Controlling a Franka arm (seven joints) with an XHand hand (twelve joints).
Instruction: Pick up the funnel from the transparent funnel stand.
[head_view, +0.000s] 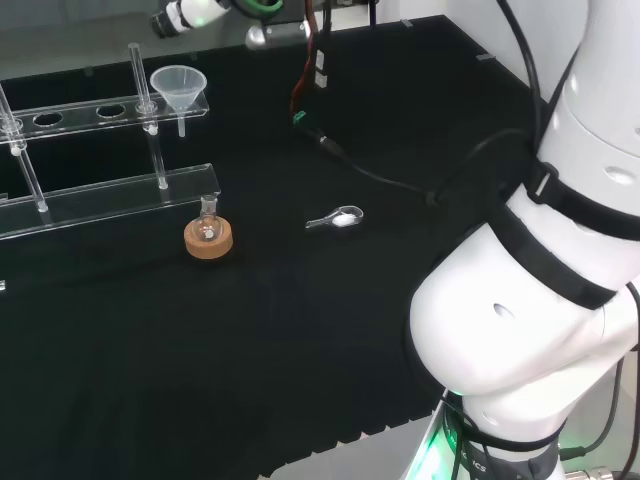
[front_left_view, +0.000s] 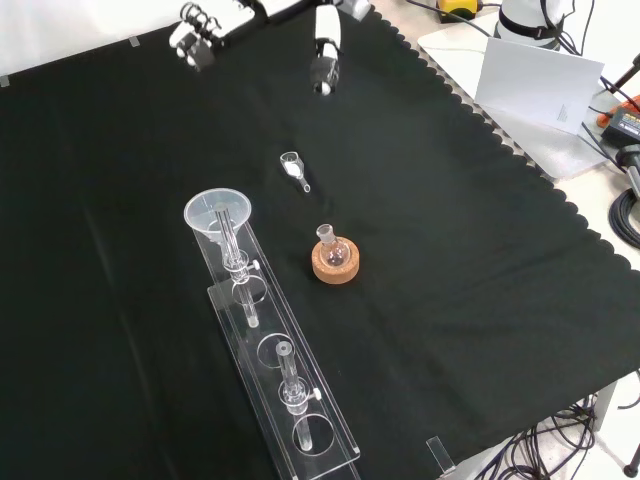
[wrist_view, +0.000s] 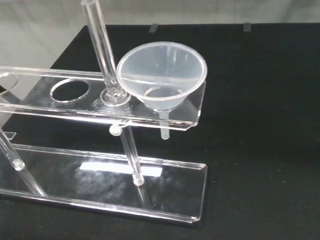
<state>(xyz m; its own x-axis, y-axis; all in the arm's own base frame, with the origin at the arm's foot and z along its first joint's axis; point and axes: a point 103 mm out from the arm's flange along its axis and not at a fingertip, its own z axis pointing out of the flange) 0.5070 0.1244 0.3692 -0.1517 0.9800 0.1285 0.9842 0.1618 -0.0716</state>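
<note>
we see the funnel (head_view: 179, 86) seated in the end hole of the transparent funnel stand (head_view: 110, 190), its spout poking down through the upper shelf. in the front view the funnel (front_left_view: 217, 213) sits at the stand's (front_left_view: 290, 400) far end, i.e. the end nearest the hand. the wrist view shows the funnel (wrist_view: 162, 75) up close, cone upright, w/ an upright clear rod (wrist_view: 105, 55) just beside it and the next hole along the shelf bare.

the hand (front_left_view: 200, 25) is at the top edge of the front view, well apart from the funnel and holding nothing; its fingers look bent at the tips, but we can't tell how far open they are (too small and partly cut off). in the head view a bit of the hand (head_view: 185, 15) shows at the top, above the funnel.

also on the black cloth (head_view: 300, 330): a small flask (head_view: 208, 222) on a cork ring (head_view: 209, 240), near the stand's lower shelf, and a small clear scoop (head_view: 340, 217) w/ white stuff in it.
</note>
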